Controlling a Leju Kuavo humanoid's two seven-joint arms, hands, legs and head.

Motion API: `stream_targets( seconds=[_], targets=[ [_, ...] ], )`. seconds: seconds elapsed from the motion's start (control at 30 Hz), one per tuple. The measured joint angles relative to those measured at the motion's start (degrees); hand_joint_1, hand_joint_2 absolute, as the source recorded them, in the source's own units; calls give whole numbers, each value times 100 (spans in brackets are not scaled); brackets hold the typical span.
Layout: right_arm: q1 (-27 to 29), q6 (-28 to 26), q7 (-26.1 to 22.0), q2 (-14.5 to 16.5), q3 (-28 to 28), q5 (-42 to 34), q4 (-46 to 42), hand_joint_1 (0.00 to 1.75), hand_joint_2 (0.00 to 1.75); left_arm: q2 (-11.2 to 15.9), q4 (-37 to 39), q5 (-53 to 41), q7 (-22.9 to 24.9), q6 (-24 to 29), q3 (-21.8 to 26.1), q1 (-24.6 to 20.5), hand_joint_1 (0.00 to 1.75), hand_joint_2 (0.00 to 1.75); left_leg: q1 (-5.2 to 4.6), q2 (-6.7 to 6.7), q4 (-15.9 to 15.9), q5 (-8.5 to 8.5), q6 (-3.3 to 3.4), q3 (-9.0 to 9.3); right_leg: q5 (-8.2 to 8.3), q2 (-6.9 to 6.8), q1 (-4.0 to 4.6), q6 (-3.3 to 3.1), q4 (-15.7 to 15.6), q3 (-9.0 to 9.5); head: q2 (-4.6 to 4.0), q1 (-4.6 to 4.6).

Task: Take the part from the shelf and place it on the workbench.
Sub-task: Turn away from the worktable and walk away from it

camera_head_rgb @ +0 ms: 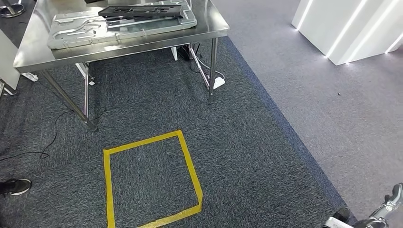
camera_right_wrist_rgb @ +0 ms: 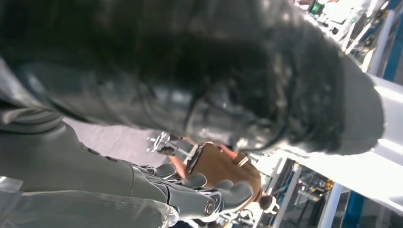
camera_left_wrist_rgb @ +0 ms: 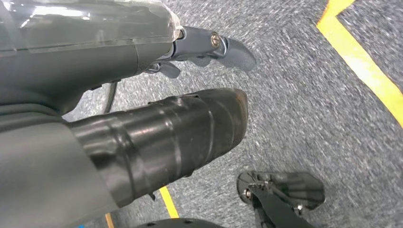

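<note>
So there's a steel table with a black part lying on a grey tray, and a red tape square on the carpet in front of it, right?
Not quite: the tape square is yellow, not red, as the head view shows. The rest stands: the steel table carries a black part lying on a grey tray, and the square is marked on the dark carpet in front of the table.

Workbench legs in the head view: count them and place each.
2. One leg stands at the workbench's near right corner, one stands toward its near left; any others may be hidden behind the top.
</note>
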Motion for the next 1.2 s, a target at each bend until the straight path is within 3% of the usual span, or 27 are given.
stream_targets(
  seconds=[0.03, 0.1, 0.17, 0.2, 0.23, 0.27, 0.3, 0.37, 0.4, 0.47, 0.5, 0.57, 0.63, 0.7, 0.73, 0.8, 0.87, 0.93, 1.0, 1.03, 1.07, 1.13, 1.2],
  targets=[
    [11, -1, 4, 0, -2, 0, 1, 0, 0, 0, 0, 0, 0, 0, 1, -1, 0, 0, 10, 75, -33, 29, 44, 11, -70, -114, 7, 24, 93, -48, 0, 7],
    [18, -2, 4, 0, -4, 0, 7, 0, 0, -1, 0, -1, -1, 0, 1, 4, 0, 0, 12, 240, -73, 66, 104, 10, -404, -434, 16, 64, 629, -292, 0, 21],
    [24, -1, 8, 0, -4, 0, 20, 0, 0, 1, 0, -2, 1, 0, 2, 22, 0, 0, -3, 408, -73, 68, 118, -8, -738, -563, 4, 105, 1358, -627, 0, 26],
    [33, -1, 10, 0, -5, 1, 27, 0, 0, 2, 0, -2, 2, 0, 2, 26, 0, 0, -7, 493, -71, 65, 117, -13, -771, -583, -3, 118, 1541, -703, 0, 26],
    [42, -1, 13, 0, -7, 2, 35, 0, 0, 2, 0, -2, 2, 0, 3, 24, 0, 0, -8, 569, -69, 61, 113, -13, -695, -602, -7, 124, 1503, -667, 0, 26],
    [47, -1, 14, 0, -9, 3, 40, 0, 0, 2, 0, -2, 2, 0, 3, 17, 0, 0, -8, 637, -68, 54, 105, -6, -531, -640, -8, 121, 1234, -509, 0, 27],
    [49, -1, 14, 0, -10, 8, 42, 0, 0, 1, 0, -3, 1, 0, 3, 9, 0, 0, -10, 697, -65, 41, 89, 9, -340, -728, -2, 105, 812, -267, 0, 28],
    [44, -1, 16, 0, -13, 16, 44, 0, 0, -2, 0, -6, -1, -1, 3, 2, 0, 0, -36, 794, -52, 8, 40, 35, -119, -916, 40, 40, 108, 116, 0, 26],
    [44, -1, 18, 0, -15, 22, 45, 0, 0, -2, 0, -7, -2, -1, 3, -1, 0, 0, -50, 836, -48, -6, 12, 47, -93, -961, 62, 2, -48, 190, 0, 25],
    [51, -2, 21, 0, -19, 32, 45, 0, 0, -1, 0, -8, -6, -2, 3, -13, 0, 0, -62, 923, -56, -17, -45, 72, -88, -877, 82, -70, -83, 169, 0, 23],
    [54, -2, 22, 0, -21, 37, 45, 0, 0, 0, 0, -9, -7, -2, 3, -22, 0, 0, -52, 919, -44, -39, -76, 80, -73, -826, 70, -103, -104, 168, 0, 23],
    [56, -3, 23, 0, -26, 51, 45, 0, 0, 0, 0, -10, -10, -2, 3, -31, 0, 0, -32, 727, 179, -230, -130, 1, -31, -723, 34, -174, -156, 179, 0, 21],
    [50, -2, 37, 0, -30, 74, 55, 0, 0, 0, 0, -10, -10, -2, 3, -21, 0, 0, -19, 461, 810, -602, -158, -276, -7, -624, 24, -216, -173, 175, 0, 18],
    [47, -1, 83, 0, -32, 96, 80, 0, 0, 1, 0, -10, -5, -2, 3, 3, 0, 0, -16, 378, 1439, -825, -171, -575, 0, -498, 32, -230, -164, 161, 0, 18],
    [47, -1, 125, 0, -33, 103, 102, 0, 0, 1, 0, -9, -3, -2, 3, 13, 0, 0, -16, 368, 1510, -773, -170, -621, 1, -425, 34, -232, -156, 158, 0, 18],
    [34, -1, 238, 0, -51, 101, 191, 0, 0, 1, 0, -2, 1, -1, 4, 20, 0, 0, -12, 295, 1031, -374, -151, -433, -2, -275, 33, -226, -127, 155, 0, 18],
    [-60, -1, 372, 0, -152, 21, 440, 0, 0, 2, 0, 10, 1, 3, 16, 20, 0, 0, 5, -18, 321, -49, -108, -147, -6, -143, 35, -195, -81, 126, 0, 20],
    [-245, 3, 437, 0, -440, -151, 979, 0, 0, 2, 0, 22, 2, 8, 40, 13, 0, 0, 3, -218, 37, 6, -65, -46, 19, -16, 25, -116, -66, 67, 0, 20],
    [-426, 30, 329, 0, -896, -311, 1660, 0, 0, -3, 0, 28, 4, 10, 64, 2, 0, 0, 3, -109, -8, 42, -6, -34, 60, 103, 9, -25, -90, 28, 0, 19],
    [-501, 57, 246, 0, -1137, -356, 1961, 0, 0, -7, 0, 31, 5, 11, 78, 3, 0, 0, 13, -41, -43, 72, 39, -23, 35, 54, 13, 5, -56, 5, 0, 24],
    [-580, 107, 197, 0, -1364, -387, 2235, 0, 0, -11, 0, 35, 4, 11, 93, 4, 0, 0, 23, 36, -82, 100, 83, -12, -51, -63, 21, 30, 68, -59, 0, 31],
    [-794, 384, 232, -7, -1820, -502, 2820, 0, 0, -14, 0, 55, 5, 12, 125, 16, 0, 0, 11, 219, -122, 123, 139, -7, -399, -405, 28, 72, 685, -359, 0, 44],
    [-1023, 792, 234, -43, -2376, -639, 3522, 0, 0, -14, 0, 73, 11, 14, 146, 32, 0, 0, -15, 398, -120, 116, 156, -16, -682, -567, 3, 115, 1391, -697, 0, 45]
  ],
)
